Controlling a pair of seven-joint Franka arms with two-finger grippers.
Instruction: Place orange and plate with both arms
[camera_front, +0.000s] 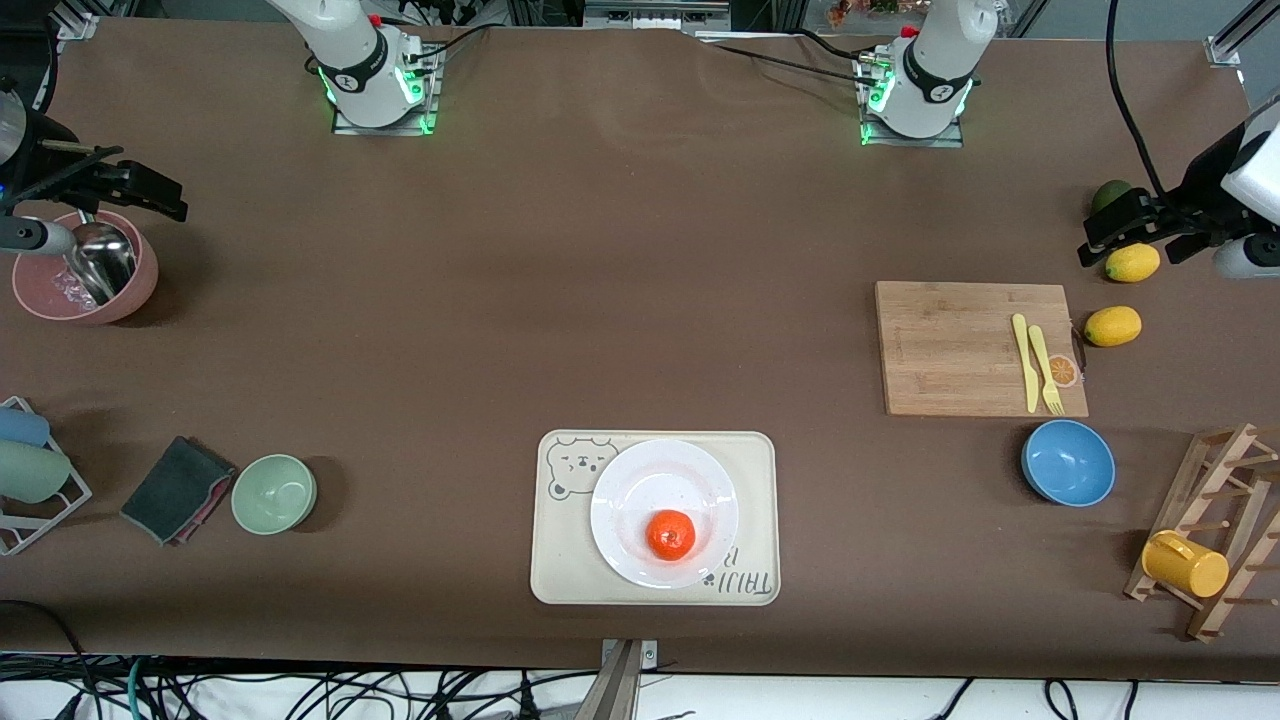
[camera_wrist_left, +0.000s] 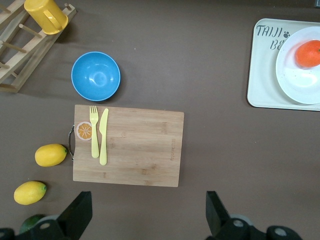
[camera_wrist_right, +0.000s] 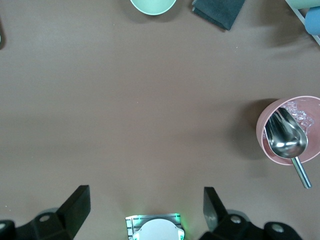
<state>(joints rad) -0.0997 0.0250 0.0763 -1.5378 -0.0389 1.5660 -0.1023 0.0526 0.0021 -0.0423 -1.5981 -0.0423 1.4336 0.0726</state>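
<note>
While both arms sit pulled out to the tabletop's ends, the orange (camera_front: 671, 535) already rests on the plate (camera_front: 640, 478), on the part of it nearest the front camera, and the plate sits on the bear tray (camera_front: 556, 560) at mid-table near the front edge.

Left claw (camera_front: 1140, 232): fingers spread wide, holding nothing, hanging over the two lemons (camera_front: 1132, 262) at the left arm's end. Its wrist view shows the cutting board (camera_wrist_left: 129, 146) below and the plate cut off at the frame edge, well apart from the claw.

Right claw (camera_front: 125, 190): also spread open and empty, over the pink bowl (camera_front: 140, 280) with the metal scoop (camera_front: 100, 262) at the right arm's end. Plate isn't in its wrist view at all.

Key relation: plate lies toward the front camera and toward table centre from both claws, about midway between them (neither arm looks clearly closer). Plate is round, so no long axis to align to.

My read: placement looks done, both arms waiting.
</note>
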